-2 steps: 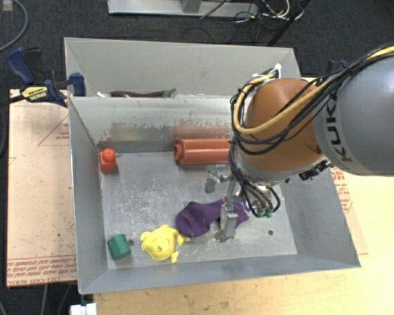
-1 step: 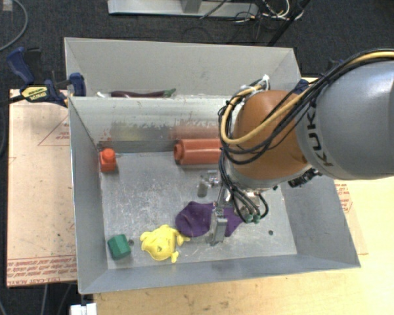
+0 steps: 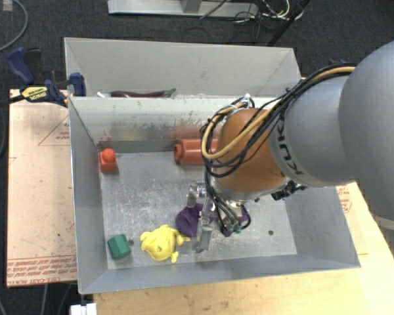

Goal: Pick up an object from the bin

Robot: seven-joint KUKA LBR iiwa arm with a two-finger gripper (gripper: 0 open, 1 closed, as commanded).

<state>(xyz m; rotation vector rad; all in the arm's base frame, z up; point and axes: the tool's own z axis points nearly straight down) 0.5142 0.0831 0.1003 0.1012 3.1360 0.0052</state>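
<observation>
Just right of the yellow toy, the gripper hung low, close beside a purple lump; whether it was clenched or released I could not tell; seemingly the approach step; next, it needed a square grip on that lump before lifting.

Only legible txt: dark block letters "KUK" printed on the robot arm's grey casing. They sit at the casing's left edge, just beside the orange wrist cover, over the right half of the bin. The letters lie tipped on their side and run down the casing, K uppermost. Below the second K the word curves round the shell and can't be made out. Cream & black cables pass close by the lettering w/o covering those 3 letters.
</observation>
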